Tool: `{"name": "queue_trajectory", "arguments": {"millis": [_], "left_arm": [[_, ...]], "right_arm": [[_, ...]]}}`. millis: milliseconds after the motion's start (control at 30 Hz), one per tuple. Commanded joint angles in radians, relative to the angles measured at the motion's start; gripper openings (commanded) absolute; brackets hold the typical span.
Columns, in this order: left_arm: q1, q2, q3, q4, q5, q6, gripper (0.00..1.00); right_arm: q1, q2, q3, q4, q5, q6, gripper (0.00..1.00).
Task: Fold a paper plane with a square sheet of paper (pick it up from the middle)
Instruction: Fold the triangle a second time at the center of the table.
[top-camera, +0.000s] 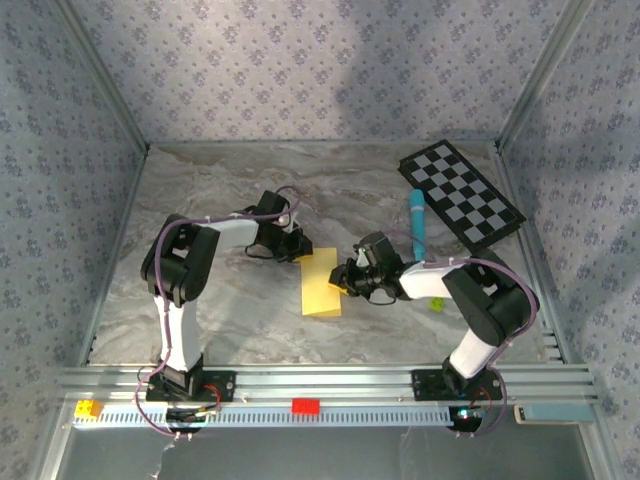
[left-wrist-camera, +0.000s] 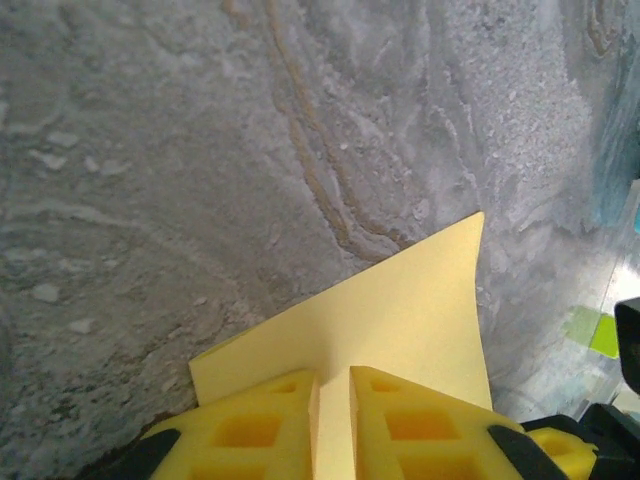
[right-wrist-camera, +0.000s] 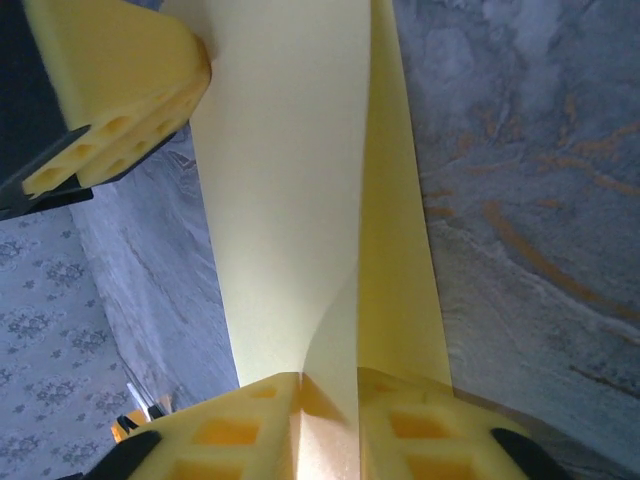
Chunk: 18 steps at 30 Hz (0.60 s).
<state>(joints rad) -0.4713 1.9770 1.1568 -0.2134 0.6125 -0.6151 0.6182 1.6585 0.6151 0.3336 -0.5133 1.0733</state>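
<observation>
Holding: nothing; my left gripper (top-camera: 298, 254) is letting go of the square sheet of paper (top-camera: 322, 285) and my right gripper is closing on it.
Paper: middle of the surface (top-camera: 220, 320), long axis far-to-near.
Jaws: left at its far end, right on its right edge.

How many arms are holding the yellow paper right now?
0. The left arm's fingers are letting go of the folded yellow paper sheet at its far end; the right arm's fingers are closing on its right side in the top view.
</observation>
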Motion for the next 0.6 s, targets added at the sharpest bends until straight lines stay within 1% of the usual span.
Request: {"name": "queue_trajectory", "arguments": {"millis": [0,200,300,367,467,567], "left_arm": [[0.001,-0.039,0.032,-0.014,0.003,0.013,0.25],[-0.003,-0.117,0.027,-0.03,-0.01,0.022,0.39],[-0.01,-0.184,-0.011,-0.012,-0.028,0.028,0.42],[-0.021,-0.245,-0.043,0.011,-0.051,0.04,0.42],[-0.058,-0.363,-0.123,0.066,-0.115,0.075,0.42],[-0.106,-0.461,-0.18,0.063,-0.175,0.127,0.41]], "right_arm": [[-0.013,0.02,0.003,0.015,-0.02,0.002,0.17],[-0.023,0.022,0.001,0.03,-0.031,0.005,0.07],[-0.026,0.017,0.0,0.031,-0.023,0.011,0.06],[-0.03,0.012,-0.006,0.033,-0.007,0.023,0.05],[-0.041,-0.004,-0.027,0.051,0.026,0.064,0.05],[-0.055,-0.02,-0.044,0.071,0.044,0.101,0.06]]}}
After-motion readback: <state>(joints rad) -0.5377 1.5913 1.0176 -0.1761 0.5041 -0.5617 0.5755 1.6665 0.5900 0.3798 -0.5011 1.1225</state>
